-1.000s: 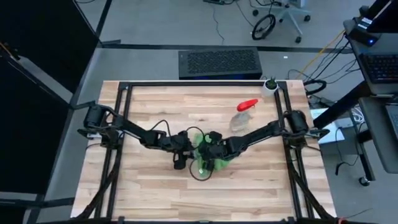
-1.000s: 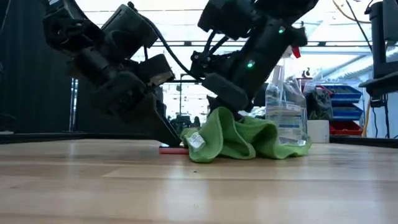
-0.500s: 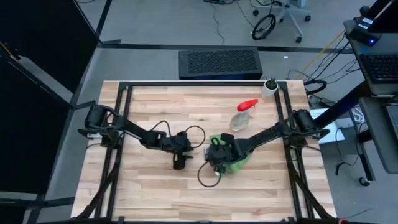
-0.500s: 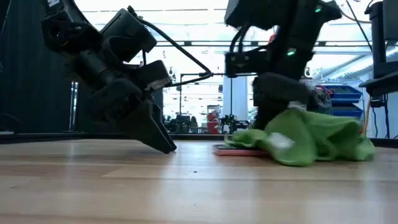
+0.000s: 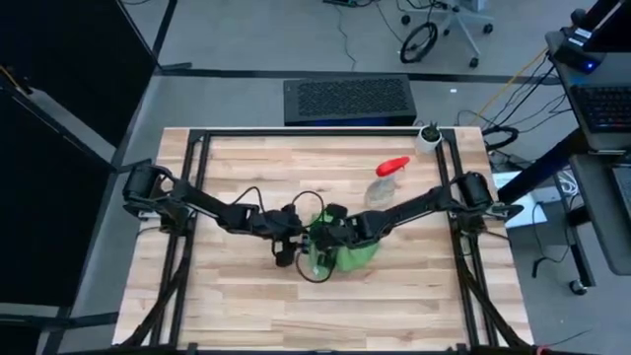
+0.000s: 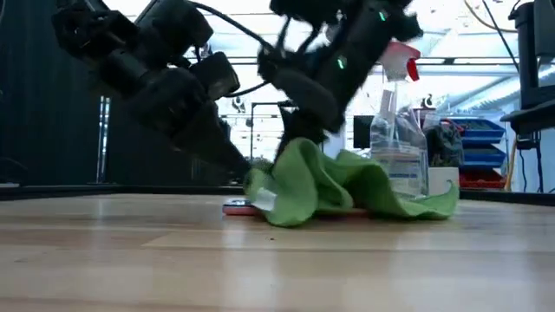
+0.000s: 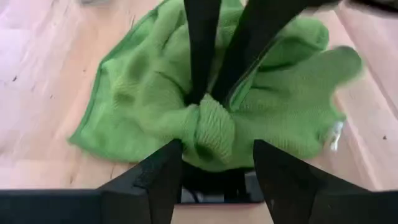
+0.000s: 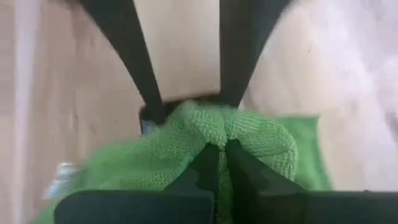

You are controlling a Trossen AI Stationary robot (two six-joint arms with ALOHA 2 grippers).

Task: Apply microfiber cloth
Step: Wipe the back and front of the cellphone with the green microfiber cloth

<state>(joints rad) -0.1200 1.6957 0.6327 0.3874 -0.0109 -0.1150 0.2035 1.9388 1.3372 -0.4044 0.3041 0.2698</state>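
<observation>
High view: the microfiber cloth (image 5: 347,250) is shown bunched at frame centre, pinched in the closed right gripper (image 5: 323,240). The left gripper (image 5: 287,239), fingers spread, is seen just beside its left edge.

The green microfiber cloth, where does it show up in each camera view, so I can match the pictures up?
High view: microfiber cloth at table centre, under the right gripper.
Low view: bunched at centre, in front of the spray bottle.
Left wrist view: fills the middle.
Right wrist view: lower centre, pinched.
Shared landmark: the right gripper's fingers clamping the cloth's raised fold.
</observation>
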